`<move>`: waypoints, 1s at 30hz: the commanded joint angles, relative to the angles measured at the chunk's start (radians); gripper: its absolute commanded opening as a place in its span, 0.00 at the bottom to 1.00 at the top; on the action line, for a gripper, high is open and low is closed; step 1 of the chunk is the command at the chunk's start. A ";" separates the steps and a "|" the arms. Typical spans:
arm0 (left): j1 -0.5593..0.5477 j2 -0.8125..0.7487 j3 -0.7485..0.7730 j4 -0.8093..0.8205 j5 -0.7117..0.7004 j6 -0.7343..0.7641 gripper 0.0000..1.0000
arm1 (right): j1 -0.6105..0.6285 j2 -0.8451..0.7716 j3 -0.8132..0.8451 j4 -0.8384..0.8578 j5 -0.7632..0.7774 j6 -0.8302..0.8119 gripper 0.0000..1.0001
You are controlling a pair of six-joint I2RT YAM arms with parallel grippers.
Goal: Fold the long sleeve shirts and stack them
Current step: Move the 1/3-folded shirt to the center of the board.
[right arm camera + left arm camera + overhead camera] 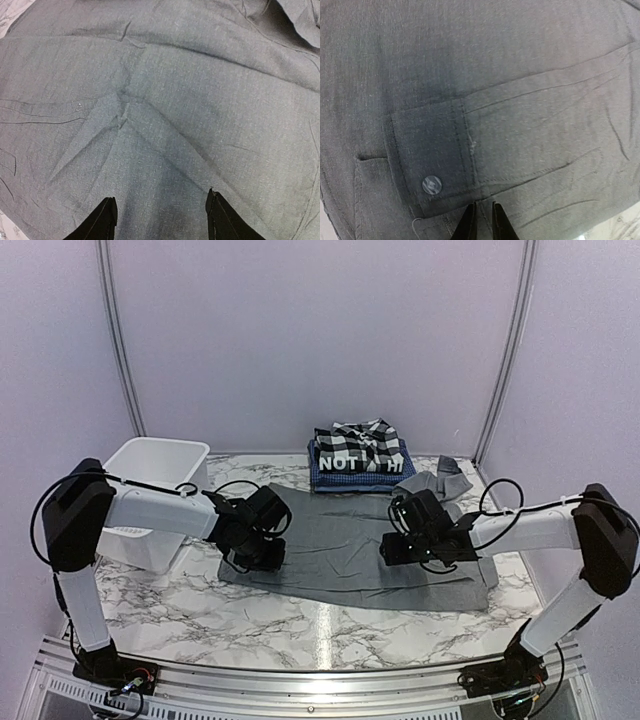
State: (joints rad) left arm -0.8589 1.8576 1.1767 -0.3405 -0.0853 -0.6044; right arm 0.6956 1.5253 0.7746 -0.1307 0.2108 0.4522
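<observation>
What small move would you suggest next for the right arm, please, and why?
Probably lower the right fingers onto the grey shirt and close them: they hang open over the cloth, holding nothing, while the left fingers sit nearly shut by the buttoned cuff.

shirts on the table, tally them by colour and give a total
grey shirt, spread flat: 1
black-and-white plaid shirt, folded: 1
black shirt with white letters, folded: 1
blue checked shirt, folded: 1
total: 4

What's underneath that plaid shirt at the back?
Under the plaid shirt lies a folded black shirt with white lettering, then a blue checked shirt on the table. Only their edges show; the rest is covered, so the full lettering cannot be read.
</observation>
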 commanded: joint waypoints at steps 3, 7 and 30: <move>0.023 0.099 0.036 -0.007 -0.058 0.058 0.11 | -0.008 0.075 0.004 0.072 -0.035 0.010 0.57; 0.020 0.100 -0.001 -0.004 -0.053 0.055 0.10 | -0.007 0.114 -0.033 0.109 -0.046 0.024 0.57; -0.212 -0.240 -0.399 -0.008 -0.049 -0.286 0.13 | 0.247 -0.238 -0.325 -0.076 -0.059 0.356 0.57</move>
State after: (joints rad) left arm -1.0515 1.6260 0.8215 -0.2337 -0.1398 -0.8089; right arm 0.9276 1.3388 0.4713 -0.0360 0.1799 0.7204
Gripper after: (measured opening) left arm 0.118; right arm 0.562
